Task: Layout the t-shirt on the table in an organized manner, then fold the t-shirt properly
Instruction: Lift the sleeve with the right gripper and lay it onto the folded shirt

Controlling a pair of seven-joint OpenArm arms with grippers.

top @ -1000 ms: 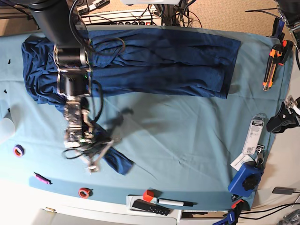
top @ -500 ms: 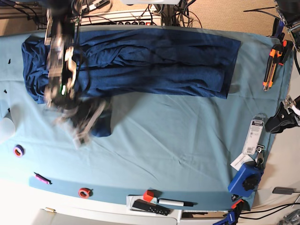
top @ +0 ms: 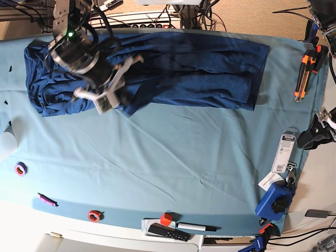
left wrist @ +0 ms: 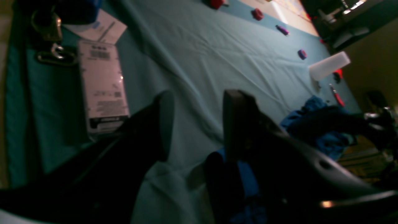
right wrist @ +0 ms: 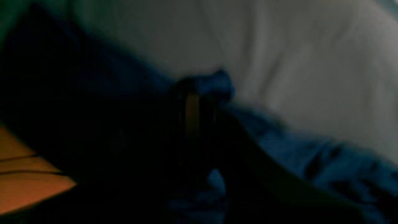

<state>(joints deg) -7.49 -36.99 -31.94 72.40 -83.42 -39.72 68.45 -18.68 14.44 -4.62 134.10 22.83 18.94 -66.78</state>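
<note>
Brown carpeted floor (top: 252, 16) beyond the far edge, white power strip (top: 134, 20), tangled black cables (top: 210, 10), dim wrist views

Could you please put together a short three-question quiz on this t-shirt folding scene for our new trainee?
1. True or false: the t-shirt lies along the far edge of the table, with nothing spread across the middle of the cloth.
2. Which gripper is over the t-shirt: A) the right gripper, B) the left gripper?
3. Fill in: in the left wrist view the left gripper's jaws stand ____, with bare teal cloth between them.

Key
1. True
2. A; it is shut on a fold of the shirt, as the right wrist view shows blue fabric at its tips.
3. open
</note>
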